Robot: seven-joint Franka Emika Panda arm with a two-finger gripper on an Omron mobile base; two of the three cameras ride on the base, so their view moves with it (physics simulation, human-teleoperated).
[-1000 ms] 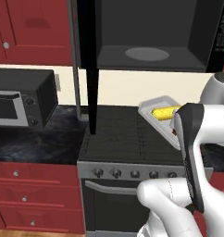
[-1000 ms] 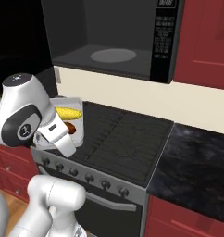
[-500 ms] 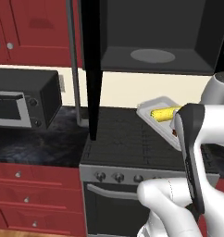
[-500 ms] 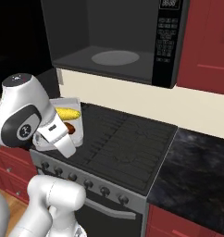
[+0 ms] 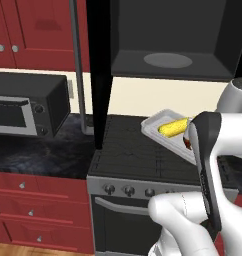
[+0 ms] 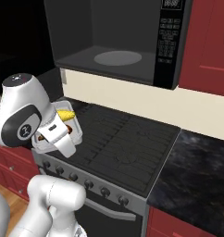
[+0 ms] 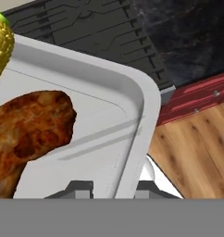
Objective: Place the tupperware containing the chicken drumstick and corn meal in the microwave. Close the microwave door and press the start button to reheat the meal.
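I've got the tupperware (image 7: pixel 86 125) pinched by its rim in the gripper (image 7: pixel 114 189), one fingertip on each side of the wall. It hangs over the stove (image 6: pixel 127 143), corn (image 5: pixel 174 127) and chicken drumstick (image 7: pixel 28 125) inside. Step in hand: carrying it to the microwave (image 6: pixel 118 41), whose cavity sits at 12 o'clock above the tray. Microwave door (image 5: pixel 99 70) stands open at 9 o'clock. Next I need to lift and push it level onto the cavity floor.

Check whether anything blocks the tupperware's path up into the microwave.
Nothing visible does. The hand holds the tupperware above the stove; the microwave cavity above is open, and its door is swung aside at the left.
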